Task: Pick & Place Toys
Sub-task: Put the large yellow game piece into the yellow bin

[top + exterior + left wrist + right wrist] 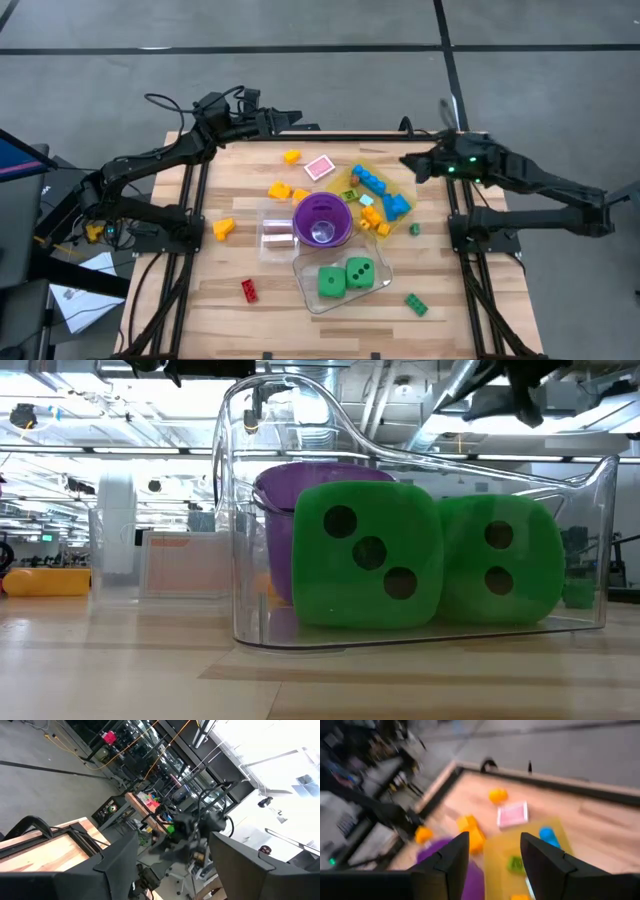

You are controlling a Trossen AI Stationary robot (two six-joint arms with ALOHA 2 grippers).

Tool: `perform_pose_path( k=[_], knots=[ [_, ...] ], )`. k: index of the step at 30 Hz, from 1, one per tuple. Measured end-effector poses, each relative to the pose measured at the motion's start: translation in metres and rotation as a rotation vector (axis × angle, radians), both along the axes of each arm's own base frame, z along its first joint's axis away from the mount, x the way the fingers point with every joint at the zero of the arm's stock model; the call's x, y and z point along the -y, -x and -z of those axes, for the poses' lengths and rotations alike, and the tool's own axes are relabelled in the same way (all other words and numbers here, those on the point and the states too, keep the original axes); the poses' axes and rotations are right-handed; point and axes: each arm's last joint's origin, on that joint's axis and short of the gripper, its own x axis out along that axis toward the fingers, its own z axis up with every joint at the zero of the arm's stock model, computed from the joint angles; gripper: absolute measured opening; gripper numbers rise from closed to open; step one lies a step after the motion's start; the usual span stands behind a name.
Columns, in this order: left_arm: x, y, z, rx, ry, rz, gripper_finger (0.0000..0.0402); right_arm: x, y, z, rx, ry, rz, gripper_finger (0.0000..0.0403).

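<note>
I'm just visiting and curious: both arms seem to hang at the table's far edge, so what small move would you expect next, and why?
Probably the right pincer dips toward the yellow tray just below it. Its fingers stand open with nothing between them, and its wrist view looks down on the tray, the pink piece and a blue brick. The left pincer waits at the far edge.

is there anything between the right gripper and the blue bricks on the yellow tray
Nothing visible blocks it. The right gripper is open above the table's far right edge, and the blue bricks lie uncovered on the yellow tray just ahead of it. The purple cup sits beyond them, off that path.
</note>
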Motion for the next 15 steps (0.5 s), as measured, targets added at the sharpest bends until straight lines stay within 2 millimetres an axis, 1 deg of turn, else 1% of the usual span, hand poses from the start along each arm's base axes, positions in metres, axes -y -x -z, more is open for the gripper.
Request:
perform_pose_path(
  k=[2,7,9,12,15],
  knots=[
    [-0.001,0.0,0.0,0.001,0.0,-0.019,0.0241,0.0,0.008,-0.006,0.045,0.021,0.017,0.017],
    [-0.002,0.001,0.0,0.004,0.003,-0.071,0.0241,0.002,0.018,-0.014,0.11,0.062,0.044,0.017],
    [-0.001,0.002,-0.001,-0.007,-0.044,-0.074,0.0243,0.002,0.021,-0.015,0.12,0.066,0.053,0.0173],
    [0.005,0.011,-0.009,-0.03,-0.169,-0.076,0.0256,0.001,0.027,-0.017,0.137,0.072,0.059,0.0186],
    [0.013,0.027,-0.015,-0.098,-0.252,-0.095,0.0284,-0.001,0.031,-0.019,0.154,0.077,0.059,0.0207]
  ],
)
